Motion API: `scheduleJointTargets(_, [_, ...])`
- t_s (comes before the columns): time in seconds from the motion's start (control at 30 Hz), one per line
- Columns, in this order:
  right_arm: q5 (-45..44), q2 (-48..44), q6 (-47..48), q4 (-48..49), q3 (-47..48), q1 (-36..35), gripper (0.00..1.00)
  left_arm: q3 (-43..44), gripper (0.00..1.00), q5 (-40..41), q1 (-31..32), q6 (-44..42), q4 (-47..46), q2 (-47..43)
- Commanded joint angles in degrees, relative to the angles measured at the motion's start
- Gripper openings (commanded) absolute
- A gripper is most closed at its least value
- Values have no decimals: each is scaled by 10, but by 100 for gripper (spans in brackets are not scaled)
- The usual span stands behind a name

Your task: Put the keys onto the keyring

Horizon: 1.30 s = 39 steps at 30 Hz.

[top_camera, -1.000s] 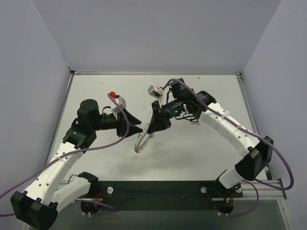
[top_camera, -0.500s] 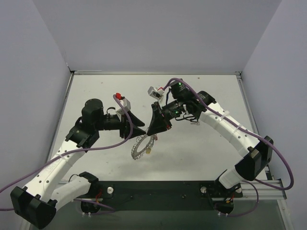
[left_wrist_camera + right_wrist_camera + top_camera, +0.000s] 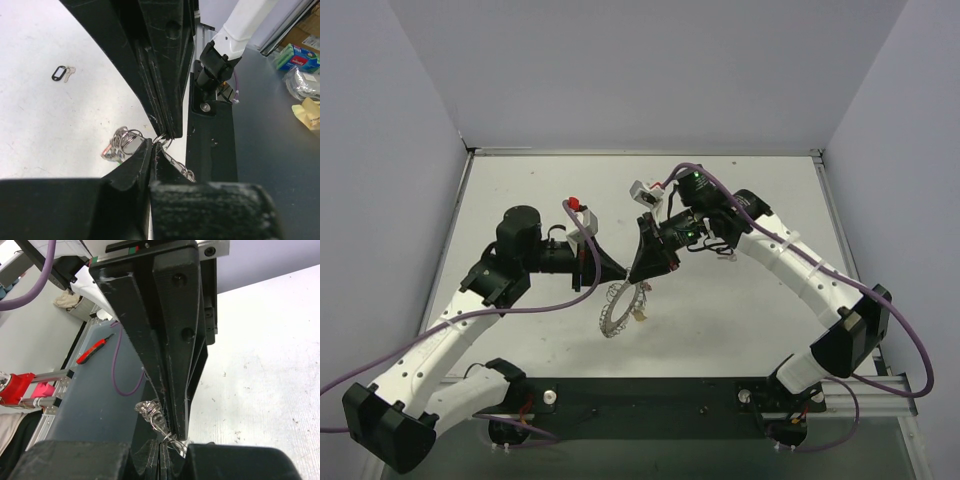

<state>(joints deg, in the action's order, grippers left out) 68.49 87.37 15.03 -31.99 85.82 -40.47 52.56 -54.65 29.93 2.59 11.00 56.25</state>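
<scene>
Now my left gripper (image 3: pixel 617 272) has come in from the keyring's left and closed. A second ago it stood off with its jaws spread. It has since slid across until its tips almost touch those of my right gripper (image 3: pixel 640 279), directly above the keyring (image 3: pixel 616 308), and its fingers (image 3: pixel 136 164) are drawn nearly together. In the left wrist view a thin wire loop of the ring sits right at those tips, so I judge they are pinching it, though the contact itself is too small to see surely. My right gripper is pressed shut on the top of the keyring, just as it was, and the ring hangs below both tips, clear of the table (image 3: pixel 740 310). It has swung a little and now shows more of its open face than it did a second ago. A small yellowish piece dangles at the ring's lower right; it may be a key already on.

This means I now hold the keyring from both sides, which is what prying its coils apart would need. A black-tagged key lies on the table beyond the ring. It is not in my grasp, so the threading is not yet done.
</scene>
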Motion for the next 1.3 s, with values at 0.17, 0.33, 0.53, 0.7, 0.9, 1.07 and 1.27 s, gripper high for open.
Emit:
scheduleJointTargets(0.17, [22,-35,14,19,7,-2,0,20,0,8,7,0,-27,-6])
scheduleJointTargets(0.33, [-15,-34,-3,28,6,2,22,4,0,41,7,16,-57,-32])
scheduleJointTargets(0.53, [-83,-87,-82,162,-56,21,58,-8,0,77,7,20,-72,-50])
scheduleJointTargets(0.7, [-137,-180,-213,378,-183,73,74,-12,0,85,8,18,-70,-52])
scheduleJointTargets(0.9, [-144,-184,-217,385,-193,77,76,-25,0,84,9,19,-90,-58])
scheduleJointTargets(1.07, [-126,-176,-213,384,-191,77,76,-54,0,79,9,7,-141,-82])
scheduleJointTargets(1.27, [-135,-173,-204,377,-192,79,75,-97,0,68,12,-45,-185,-126])
